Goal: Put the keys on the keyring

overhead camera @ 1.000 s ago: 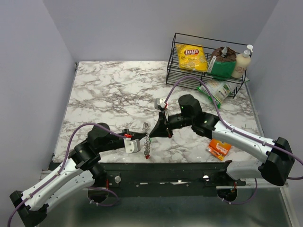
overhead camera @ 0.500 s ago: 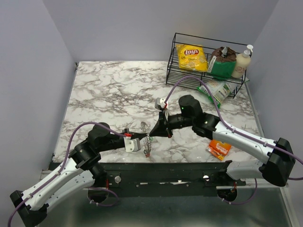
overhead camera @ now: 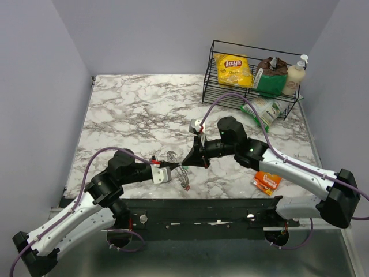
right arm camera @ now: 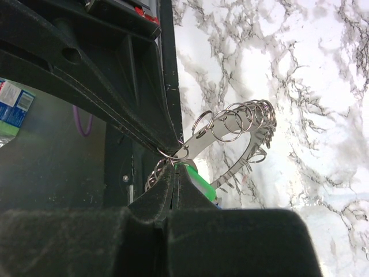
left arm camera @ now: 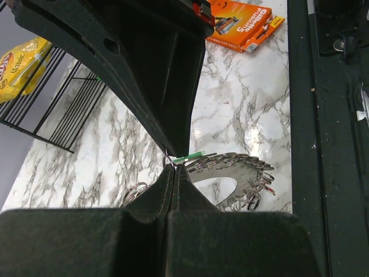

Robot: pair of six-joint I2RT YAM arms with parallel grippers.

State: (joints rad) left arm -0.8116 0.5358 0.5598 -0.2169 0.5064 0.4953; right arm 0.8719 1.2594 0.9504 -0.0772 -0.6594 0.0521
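Note:
The keyring (overhead camera: pixel 183 175) is a flat grey toothed ring carrying several small split rings, held above the table's front edge between both grippers. My left gripper (overhead camera: pixel 171 169) is shut on its near end; the ring shows in the left wrist view (left arm camera: pixel 230 169), running right from my shut fingertips (left arm camera: pixel 174 167). My right gripper (overhead camera: pixel 187 162) is shut on the pale green key (right arm camera: pixel 199 182), tip to tip with the left one. The green key also shows in the left wrist view (left arm camera: pixel 189 156). The keyring arcs up and right in the right wrist view (right arm camera: pixel 233 131). The red and blue keys are not clearly visible.
An orange packet (overhead camera: pixel 267 182) lies at the front right, also in the left wrist view (left arm camera: pixel 245 26). A black wire basket (overhead camera: pixel 214 75) at the back right holds a Lay's bag (overhead camera: pixel 233 69) and a bottle (overhead camera: pixel 295 75). A green packet (overhead camera: pixel 262 109) lies before it.
The two grippers have stayed tip to tip. The keyring has swung a little, from hanging upright to tilting toward the right, and the left gripper has stayed still.

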